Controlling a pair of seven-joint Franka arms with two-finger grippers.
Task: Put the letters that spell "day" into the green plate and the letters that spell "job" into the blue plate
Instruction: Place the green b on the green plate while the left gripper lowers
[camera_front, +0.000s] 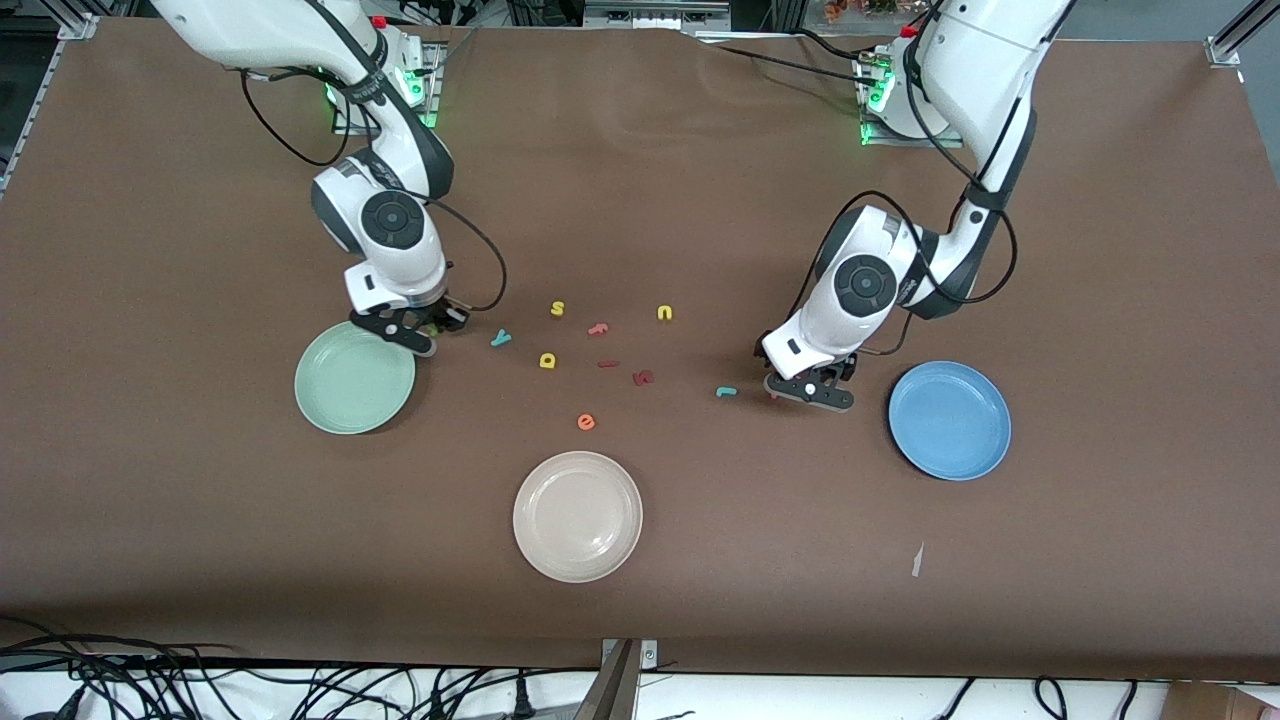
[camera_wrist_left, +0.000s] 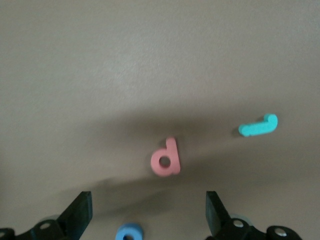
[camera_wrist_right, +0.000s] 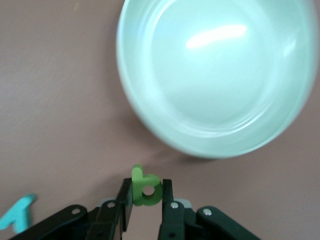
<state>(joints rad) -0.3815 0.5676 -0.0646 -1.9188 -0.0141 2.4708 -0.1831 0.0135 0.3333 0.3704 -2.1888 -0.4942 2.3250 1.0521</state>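
My right gripper (camera_front: 428, 328) is shut on the lime green letter (camera_wrist_right: 146, 190), low beside the rim of the green plate (camera_front: 352, 385), which fills the right wrist view (camera_wrist_right: 215, 75). The teal "y" (camera_front: 501, 338) and the yellow round-bowled letter (camera_front: 548, 360) lie toward the table's middle. My left gripper (camera_front: 810, 386) is open just over the table beside the blue plate (camera_front: 950, 420). Between and ahead of its fingers (camera_wrist_left: 79, 214) lie the blue "o" (camera_wrist_left: 130, 233) and the salmon letter (camera_wrist_left: 166, 159). The teal "j" (camera_front: 726, 391) lies close by.
A cream-white plate (camera_front: 577, 515) sits nearest the front camera. A yellow "s" (camera_front: 557, 308), a yellow "u" (camera_front: 665, 313), an orange "e" (camera_front: 586, 422), a salmon letter (camera_front: 598, 327) and two dark red letters (camera_front: 643, 377) are scattered mid-table.
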